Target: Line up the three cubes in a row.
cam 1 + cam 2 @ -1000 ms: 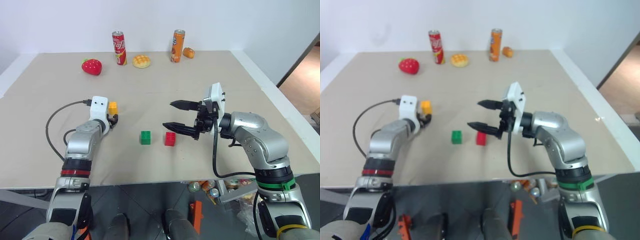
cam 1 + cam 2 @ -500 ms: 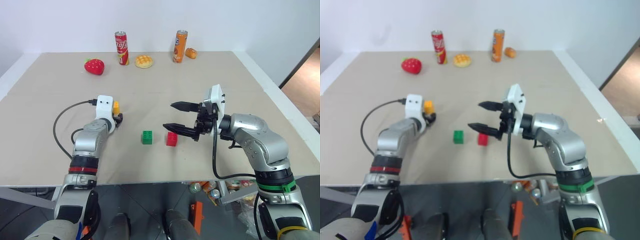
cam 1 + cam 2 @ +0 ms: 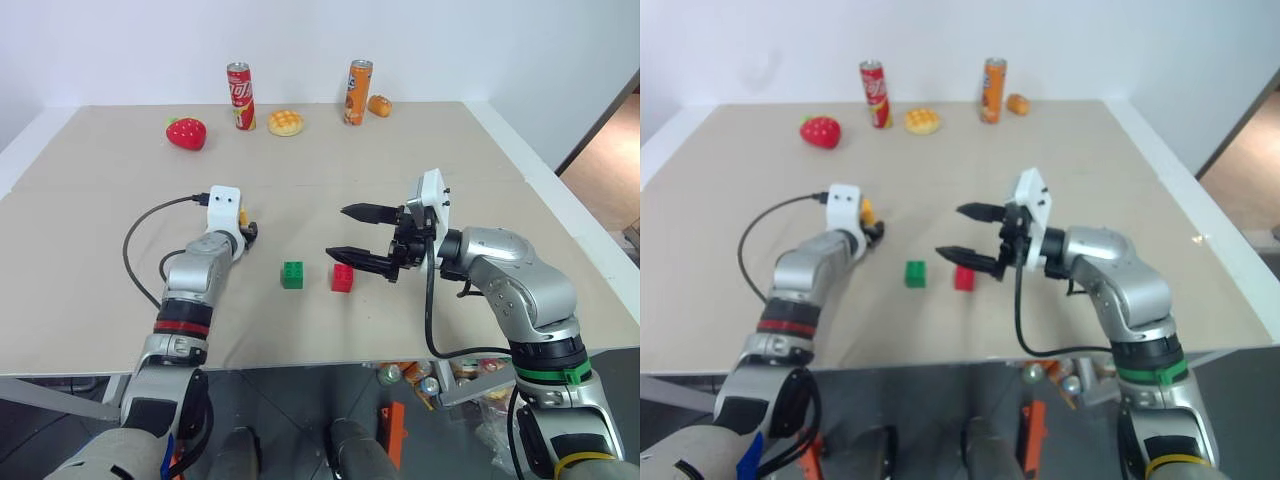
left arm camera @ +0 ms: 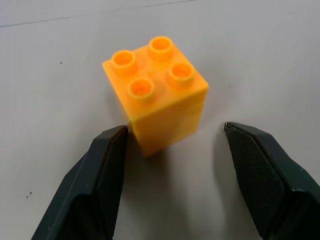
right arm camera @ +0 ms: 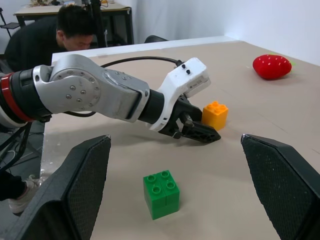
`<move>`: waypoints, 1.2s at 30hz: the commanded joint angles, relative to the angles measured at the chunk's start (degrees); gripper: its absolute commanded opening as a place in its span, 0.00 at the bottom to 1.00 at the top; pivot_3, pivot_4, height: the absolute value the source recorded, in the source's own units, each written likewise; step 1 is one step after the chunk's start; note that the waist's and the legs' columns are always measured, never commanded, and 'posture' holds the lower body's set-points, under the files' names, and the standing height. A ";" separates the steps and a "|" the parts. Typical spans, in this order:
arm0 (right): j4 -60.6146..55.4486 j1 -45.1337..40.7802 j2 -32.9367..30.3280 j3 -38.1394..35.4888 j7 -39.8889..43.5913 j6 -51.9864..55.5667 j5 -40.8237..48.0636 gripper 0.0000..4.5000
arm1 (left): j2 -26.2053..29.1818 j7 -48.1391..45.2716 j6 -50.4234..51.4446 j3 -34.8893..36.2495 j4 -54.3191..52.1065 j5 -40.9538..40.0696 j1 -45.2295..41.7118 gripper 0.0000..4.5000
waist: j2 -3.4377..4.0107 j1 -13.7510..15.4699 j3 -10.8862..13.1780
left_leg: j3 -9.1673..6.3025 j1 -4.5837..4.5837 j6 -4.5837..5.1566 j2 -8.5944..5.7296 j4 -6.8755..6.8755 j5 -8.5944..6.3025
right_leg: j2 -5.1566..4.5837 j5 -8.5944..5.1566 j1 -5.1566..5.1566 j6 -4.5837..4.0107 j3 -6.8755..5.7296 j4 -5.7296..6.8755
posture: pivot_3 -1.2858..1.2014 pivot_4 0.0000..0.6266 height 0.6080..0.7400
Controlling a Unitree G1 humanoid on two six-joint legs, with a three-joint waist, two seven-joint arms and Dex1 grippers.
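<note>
Comparing with one second ago, the left gripper (image 4: 172,145) has moved toward the middle of the worktop (image 3: 110,280), and the yellow-orange cube (image 4: 155,102) has come along between its fingers; the right gripper (image 3: 358,236), the green cube (image 3: 292,275) and the red cube (image 3: 342,278) have kept their places. In the left wrist view the left gripper is released: one black finger (image 4: 102,175) touches a lower corner of the yellow-orange cube, the other stands apart from it, and the cube rests on the worktop. The right gripper is also released, its two fingers spread wide and holding nothing, well above the worktop. The green and red cubes sit close together near the front edge, at about the middle; the yellow-orange one is farther back and to the left of them. All three are glossy plastic blocks with four round hollow studs on top. The finger pads are black with a fine grid texture. The worktop is a matte beige board. Along the far edge stand a red can (image 3: 238,96) and an orange can (image 3: 357,91), with a toy strawberry (image 3: 186,132) and a round bun (image 3: 285,122). A person (image 5: 55,35) in dark clothes shows in the right wrist view.
</note>
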 commanded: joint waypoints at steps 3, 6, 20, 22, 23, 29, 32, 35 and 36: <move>-0.94 -1.04 0.03 -0.81 0.26 -0.74 0.48 0.97 | 0.54 3.45 -2.76 1.81 4.37 0.62 -2.32 0.71 | 0.00 -0.20 0.00 | 0.00 0.02 0.00 0.00 0.00 0.00 | 0.00 0.00 0.00 0.00 0.00 0.00 | 0.52 0.24 1.00; -0.97 -0.75 0.06 -0.94 -0.07 -0.71 0.43 0.97 | 0.57 4.71 -4.55 2.21 7.40 0.69 -3.16 0.71 | 0.00 -0.23 0.00 | 0.00 0.03 0.01 0.00 -0.01 0.01 | 0.01 0.01 0.00 -0.01 0.00 0.01 | 0.52 0.24 1.00; -1.00 -0.47 -0.38 -1.19 -0.45 -0.60 0.23 0.97 | 2.15 3.17 -8.73 0.42 11.18 1.31 -4.76 0.30 | 0.00 -0.68 0.00 | 0.00 0.07 -0.01 0.00 -0.10 0.12 | 0.03 0.10 -0.02 0.00 0.03 0.00 | 0.52 0.24 1.00; -0.99 -0.36 -0.34 -0.99 -0.44 -0.70 0.07 0.97 | 4.12 0.16 -11.17 -0.57 9.42 1.76 -4.25 0.30 | 0.00 -0.68 0.00 | 0.00 0.07 -0.02 0.00 -0.13 0.12 | 0.03 0.09 -0.03 0.00 0.02 0.00 | 0.52 0.24 1.00; -0.91 -0.34 -0.32 -0.91 -0.41 -0.77 -0.02 0.97 | 5.31 -1.77 -13.00 -1.00 8.66 1.89 -3.95 0.30 | 0.00 -0.74 0.00 | 0.00 0.06 -0.02 0.00 -0.15 0.12 | 0.03 0.09 -0.05 0.00 0.02 0.00 | 0.52 0.24 1.00; -0.66 -0.38 -0.51 -0.64 0.30 -0.63 -0.11 0.97 | 13.12 -25.16 -23.66 -2.07 2.33 -3.57 1.38 0.30 | 0.00 -0.53 0.00 | 0.00 0.02 -0.06 0.01 -0.35 0.14 | 0.01 0.00 -0.15 -0.01 0.02 -0.01 | 0.52 0.24 1.00; -0.81 -0.44 -0.93 -0.66 1.04 -0.24 0.27 0.97 | 18.44 -38.80 -30.36 -3.24 0.07 -5.42 6.47 0.30 | 0.01 -0.65 0.00 | 0.05 -0.01 -0.07 0.00 -0.39 0.14 | -0.03 -0.06 -0.16 -0.02 0.03 -0.07 | 0.52 0.24 1.00; -0.78 -0.29 -1.62 -0.80 1.94 -0.13 0.38 0.97 | 24.40 -52.92 -32.01 -2.38 0.71 -9.38 10.51 0.30 | 0.01 -0.52 0.01 | 0.06 0.00 -0.07 0.02 -0.42 0.13 | -0.05 -0.10 -0.17 -0.08 -0.01 -0.08 | 0.52 0.24 1.00; -0.79 -0.22 -1.80 -0.87 2.16 -0.11 0.38 0.97 | 26.10 -57.54 -32.36 -2.15 1.38 -10.61 11.40 0.30 | 0.01 -0.56 0.01 | 0.06 -0.01 -0.07 0.02 -0.41 0.13 | -0.05 -0.11 -0.18 -0.10 -0.02 -0.07 | 0.52 0.24 1.00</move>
